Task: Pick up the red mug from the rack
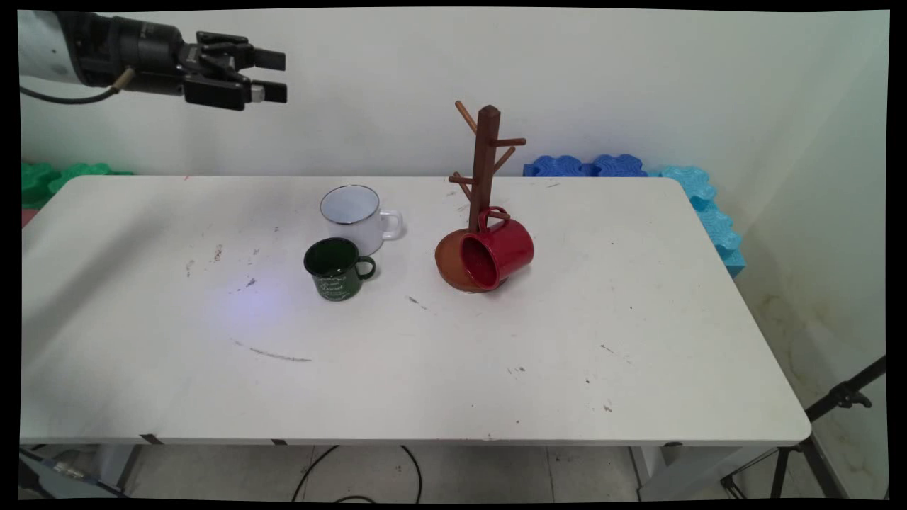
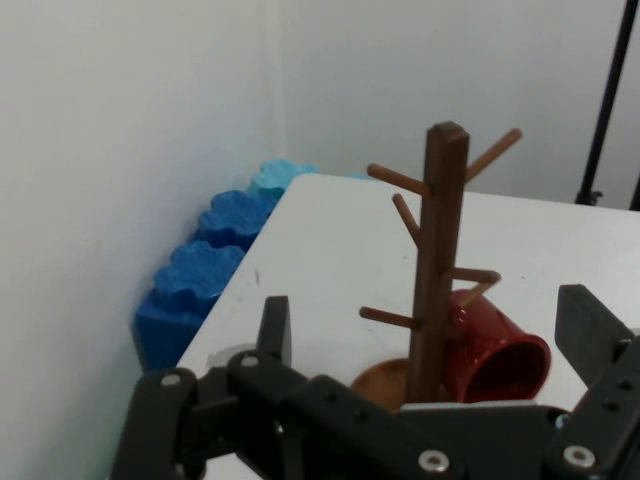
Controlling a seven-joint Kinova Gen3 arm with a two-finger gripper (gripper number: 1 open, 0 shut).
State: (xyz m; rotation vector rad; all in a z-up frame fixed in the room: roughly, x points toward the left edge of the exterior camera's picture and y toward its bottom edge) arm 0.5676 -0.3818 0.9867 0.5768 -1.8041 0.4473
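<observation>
My gripper (image 1: 273,76) hangs high at the upper left, well above the table's far left part, open and holding nothing. It points right toward a brown wooden mug tree (image 1: 486,164) with pegs, standing on a round brown base. A red mug (image 1: 499,250) hangs tilted by its handle from a low peg, its mouth facing the near left. Left of the tree stand a white mug (image 1: 354,214) and, just in front of it, a dark green mug (image 1: 335,268). In the hand view the mug tree (image 2: 437,270) and red mug (image 2: 498,358) show between my open fingers (image 2: 274,328).
The white table (image 1: 425,354) carries scuff marks. Blue foam blocks (image 1: 638,173) lie beyond its far right corner, green ones (image 1: 49,177) at the far left. A black tripod (image 1: 829,418) stands at the right on the floor. Cables lie under the near edge.
</observation>
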